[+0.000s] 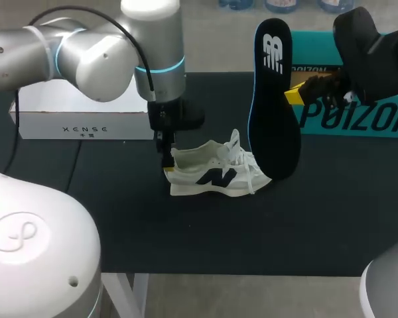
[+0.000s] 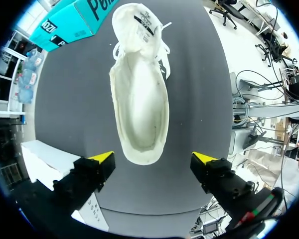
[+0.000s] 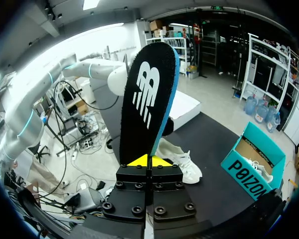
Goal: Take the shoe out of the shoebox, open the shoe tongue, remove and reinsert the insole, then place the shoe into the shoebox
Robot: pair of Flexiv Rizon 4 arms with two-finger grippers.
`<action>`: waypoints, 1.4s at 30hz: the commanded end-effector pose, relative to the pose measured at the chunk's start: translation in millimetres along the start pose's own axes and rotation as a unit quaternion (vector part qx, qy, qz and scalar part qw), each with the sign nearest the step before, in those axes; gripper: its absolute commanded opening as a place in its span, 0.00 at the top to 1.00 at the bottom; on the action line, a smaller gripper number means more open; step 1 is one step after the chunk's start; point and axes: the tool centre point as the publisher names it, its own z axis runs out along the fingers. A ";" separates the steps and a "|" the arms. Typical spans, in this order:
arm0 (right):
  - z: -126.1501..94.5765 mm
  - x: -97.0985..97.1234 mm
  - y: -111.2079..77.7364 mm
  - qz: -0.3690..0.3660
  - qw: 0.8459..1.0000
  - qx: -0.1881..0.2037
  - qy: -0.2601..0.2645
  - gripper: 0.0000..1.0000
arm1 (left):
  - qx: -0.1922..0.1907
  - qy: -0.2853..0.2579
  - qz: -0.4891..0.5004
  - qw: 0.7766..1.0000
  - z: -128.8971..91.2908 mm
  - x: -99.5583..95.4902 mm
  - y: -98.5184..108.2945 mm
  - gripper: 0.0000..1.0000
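A white shoe (image 1: 215, 173) with a dark logo lies on its sole on the black table mat, its toe pointing right. In the left wrist view the shoe's opening (image 2: 139, 99) shows a bare white inside. My left gripper (image 1: 167, 161) hangs over the heel, open, and the heel sits between its yellow tips (image 2: 153, 159) without touching them. Held upright above the shoe's toe is the black insole (image 1: 275, 99) with a blue edge. My right gripper (image 1: 293, 96) is shut on the edge of that insole (image 3: 147, 99), its tips (image 3: 149, 160) pinching it.
The teal shoebox (image 1: 358, 116) stands open at the back right, behind my right arm, with another white shoe (image 3: 256, 168) inside. A long white box (image 1: 86, 116) lies at the back left. Bare mat spreads in front of the shoe.
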 end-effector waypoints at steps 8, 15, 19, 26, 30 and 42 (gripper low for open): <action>4.0 -1.6 3.8 0.001 1.000 0.003 0.001 1.00 | -0.003 0.001 0.000 1.000 0.3 -1.9 -2.2 0.00; 4.0 -1.6 3.8 0.001 1.000 0.003 0.001 1.00 | -0.005 0.001 0.001 1.000 0.0 -3.7 -5.0 0.00; 4.0 -1.6 3.8 0.001 1.000 0.003 0.001 1.00 | -0.015 0.003 0.010 1.000 -1.8 -10.5 -11.8 0.00; 4.0 -1.6 3.8 0.001 1.000 0.003 0.001 1.00 | 0.000 -0.003 0.016 1.000 0.3 -23.3 -23.4 0.00; 4.0 -1.6 3.8 0.001 1.000 0.003 0.001 1.00 | 0.006 0.001 0.020 1.000 3.7 -35.7 -33.9 0.00; 4.0 -1.6 3.8 0.001 1.000 0.003 0.001 1.00 | 0.025 -0.002 0.051 0.998 12.6 -63.2 -72.4 0.00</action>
